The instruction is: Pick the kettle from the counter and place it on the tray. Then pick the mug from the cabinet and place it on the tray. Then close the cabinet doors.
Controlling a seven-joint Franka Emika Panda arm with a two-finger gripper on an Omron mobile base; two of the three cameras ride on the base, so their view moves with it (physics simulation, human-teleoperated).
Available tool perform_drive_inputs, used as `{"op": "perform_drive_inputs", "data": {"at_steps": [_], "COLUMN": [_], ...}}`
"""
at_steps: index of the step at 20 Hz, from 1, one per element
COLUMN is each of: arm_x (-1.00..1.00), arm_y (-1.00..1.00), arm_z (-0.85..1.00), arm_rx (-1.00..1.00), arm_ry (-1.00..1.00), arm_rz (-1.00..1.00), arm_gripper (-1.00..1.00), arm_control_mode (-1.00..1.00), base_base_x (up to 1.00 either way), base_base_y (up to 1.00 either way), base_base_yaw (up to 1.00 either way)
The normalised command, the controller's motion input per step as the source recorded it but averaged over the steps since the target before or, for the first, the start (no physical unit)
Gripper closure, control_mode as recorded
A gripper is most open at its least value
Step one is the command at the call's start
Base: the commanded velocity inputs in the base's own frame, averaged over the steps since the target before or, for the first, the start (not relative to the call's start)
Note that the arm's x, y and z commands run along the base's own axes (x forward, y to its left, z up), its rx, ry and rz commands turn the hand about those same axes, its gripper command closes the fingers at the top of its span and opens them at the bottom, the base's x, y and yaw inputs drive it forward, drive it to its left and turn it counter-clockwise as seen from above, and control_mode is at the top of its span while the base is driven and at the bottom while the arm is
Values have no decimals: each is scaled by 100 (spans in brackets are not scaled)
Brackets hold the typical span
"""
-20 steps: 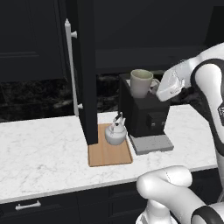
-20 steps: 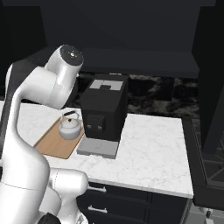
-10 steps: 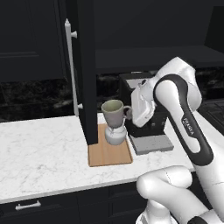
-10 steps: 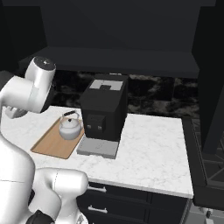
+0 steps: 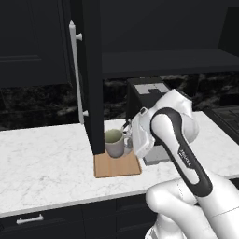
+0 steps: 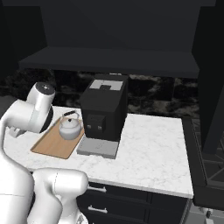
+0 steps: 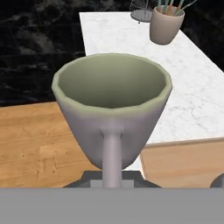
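The pale grey-green mug (image 5: 113, 142) hangs upright just over the near left part of the wooden tray (image 5: 116, 166), and I cannot tell whether it touches the board. My gripper (image 5: 128, 139) is shut on the mug's handle from the right. In the hand view the mug (image 7: 111, 105) fills the middle, with its handle running down between my fingertips and the tray (image 7: 30, 140) under it. The white-silver kettle (image 6: 71, 127) stands on the tray (image 6: 52, 142), beside the coffee machine. The cabinet door (image 5: 92, 70) stands open over the counter (image 5: 42, 158).
A black coffee machine (image 6: 104, 114) with a grey drip plate (image 6: 97, 148) stands right of the tray. The open cabinet's shelf (image 5: 163, 63) spans above it. A cup of utensils (image 7: 166, 24) stands farther along the counter. A second open door (image 6: 212, 74) hangs at the right.
The arm has swung down and left with the mug, from beside the coffee machine's top to just over the tray in front of the kettle. The kettle has stayed put.
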Motion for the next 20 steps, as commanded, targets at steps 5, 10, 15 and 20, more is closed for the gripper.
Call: {"op": "perform_drive_inputs", "data": {"at_steps": [5,10,15,20], "arm_x": [5,26,30,28], "arm_y": [-1,-5,-6,-1], "arm_z": [-44,-31,-27,-34], "arm_rx": [0,0,0,0], "arm_ry": [5,10,9,1], "arm_rz": [0,0,0,0], "arm_gripper": [100,100,100,100], "arm_control_mode": [-100,-100,-100,-100], "base_base_x": [0,0,0,0], "base_base_y": [0,0,0,0], "base_base_yaw": [0,0,0,0]}}
